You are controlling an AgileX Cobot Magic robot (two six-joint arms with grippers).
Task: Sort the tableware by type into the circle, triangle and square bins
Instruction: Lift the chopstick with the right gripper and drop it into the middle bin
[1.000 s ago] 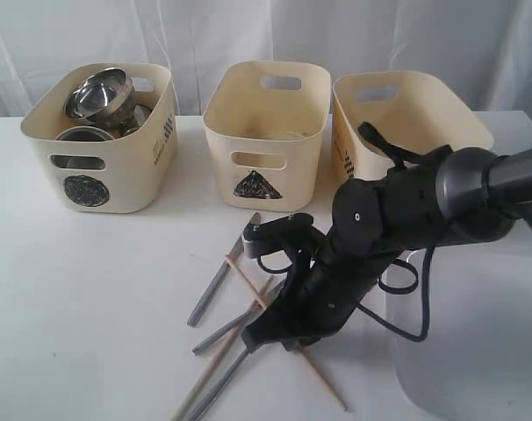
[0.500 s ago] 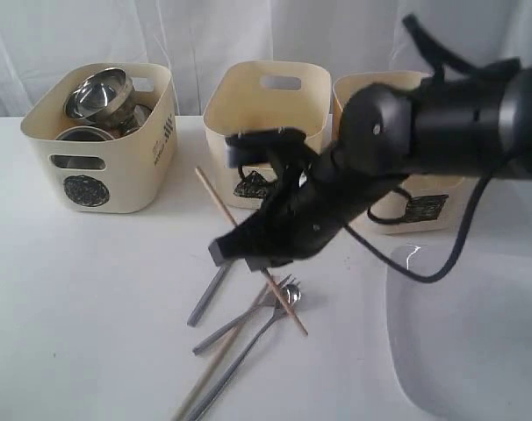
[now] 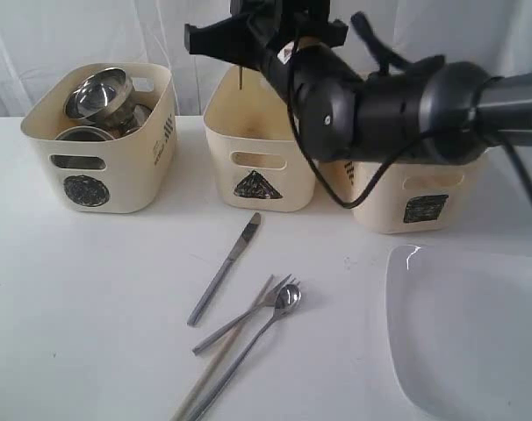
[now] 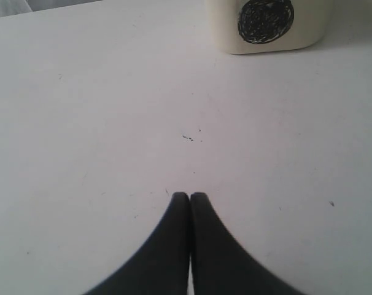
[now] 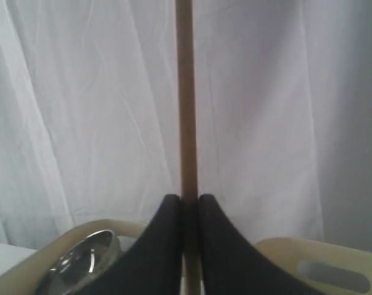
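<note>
My right gripper [image 3: 240,46] is high above the triangle bin [image 3: 262,167], shut on a wooden chopstick [image 3: 239,79] that hangs upright over the bin's opening. In the right wrist view the chopstick [image 5: 185,92] runs between the shut fingers [image 5: 167,233]. On the table lie the knife [image 3: 224,267], fork [image 3: 244,314], spoon [image 3: 248,346] and a second chopstick [image 3: 218,360]. The circle bin [image 3: 99,167] holds steel bowls and mugs [image 3: 99,92]. The square bin [image 3: 415,193] stands at the right. My left gripper [image 4: 189,196] is shut and empty over bare table near the circle bin [image 4: 266,24].
The large white plate [image 3: 477,333] lies at the front right of the table. A white curtain [image 3: 90,35] hangs behind the bins. The right arm's dark body [image 3: 380,96] stretches over the square bin. A steel bowl [image 5: 78,261] shows in the right wrist view.
My right gripper has risen from the cutlery pile with one chopstick, swinging it from slanted over the table to upright above the triangle bin. The rest of the cutlery stays put.
</note>
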